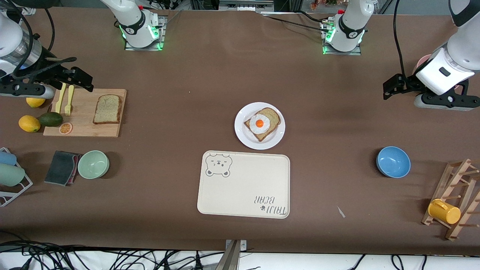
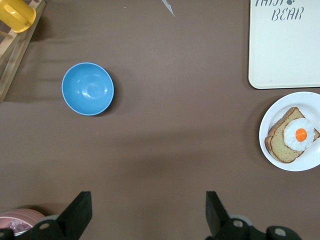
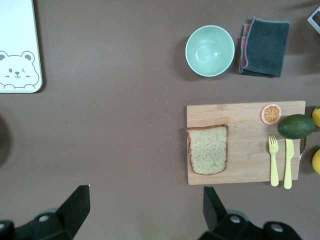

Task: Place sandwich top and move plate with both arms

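Note:
The sandwich top [image 1: 108,109] is a plain speckled bread slice lying flat on a wooden cutting board [image 1: 85,112] toward the right arm's end; the right wrist view shows the slice [image 3: 208,149] too. The white plate [image 1: 242,131] sits mid-table and carries a bread slice with a fried egg [image 1: 262,123]; that plate [image 2: 272,112] also appears in the left wrist view. My right gripper [image 1: 77,77] [image 3: 147,200] hangs open and empty over the board's edge by the cutlery. My left gripper [image 1: 392,88] [image 2: 149,202] hangs open and empty over bare table at the left arm's end.
A beige bear tray [image 1: 243,185] lies just nearer the camera than the plate. A blue bowl [image 1: 393,161] and a wooden rack with a yellow mug [image 1: 444,211] stand toward the left arm's end. A green bowl [image 1: 93,164], grey cloth [image 1: 62,167], avocado [image 1: 50,119] and lemons lie near the board.

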Motion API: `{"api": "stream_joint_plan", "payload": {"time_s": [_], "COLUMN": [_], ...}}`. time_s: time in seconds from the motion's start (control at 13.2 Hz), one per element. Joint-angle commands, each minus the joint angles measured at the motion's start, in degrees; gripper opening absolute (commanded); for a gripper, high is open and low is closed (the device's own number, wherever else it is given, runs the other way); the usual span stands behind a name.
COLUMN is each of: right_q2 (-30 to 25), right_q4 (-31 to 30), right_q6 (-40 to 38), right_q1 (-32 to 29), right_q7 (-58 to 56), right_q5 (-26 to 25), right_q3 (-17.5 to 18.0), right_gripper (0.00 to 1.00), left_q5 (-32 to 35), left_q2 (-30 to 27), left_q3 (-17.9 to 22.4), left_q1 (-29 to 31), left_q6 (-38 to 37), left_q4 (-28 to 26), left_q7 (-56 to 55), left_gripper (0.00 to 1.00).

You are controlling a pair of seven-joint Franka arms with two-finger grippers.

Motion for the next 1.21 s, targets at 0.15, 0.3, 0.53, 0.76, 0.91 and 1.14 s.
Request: {"api": "stream_joint_plan", "payload": {"time_s": [0.15, 0.3, 0.53, 0.76, 0.91, 1.14], "right_q2": [1.08, 1.17, 1.52, 4.94, 6.78, 7.06], "right_q4": [0.95, 1.29, 1.12, 0.77, -0.72, -10.44], "right_q6": [-0.08, -0.08, -0.17, -0.69, 1.14, 11.75], "right_q1": [0.13, 0.22, 0.22, 0.22, 1.35, 1.36], "right_q7": [0.16, 0.16, 0.16, 0.43, 1.04, 1.13], "right_q5": [-0.73, -0.73, -0.47, -0.73, -2.56, -3.8], "right_q3": [-0.1, -0.01, -0.01, -0.01, 0.07, -0.1], "right_gripper": [1.0, 1.0, 1.0, 1.0, 1.0, 1.0], "left_q5": [-0.65, -0.65, -0.65, -0.65, -0.65, -0.65], "left_q2": [0.67, 0.76, 0.67, 0.67, 0.76, 0.67], "left_q3": [0.02, 0.02, 0.02, 0.02, 0.02, 0.02], "left_q1": [-0.1, -0.1, -0.1, -0.1, -0.1, -0.1], "left_q6": [-1.14, -1.14, -1.14, -1.23, -1.23, -1.14], "left_q4": [1.72, 1.72, 1.72, 1.72, 1.72, 1.72], "left_q7": [-0.32, -0.32, -0.32, -0.32, -0.32, -0.32], "left_gripper": [1.0, 1.0, 1.0, 1.0, 1.0, 1.0]}}
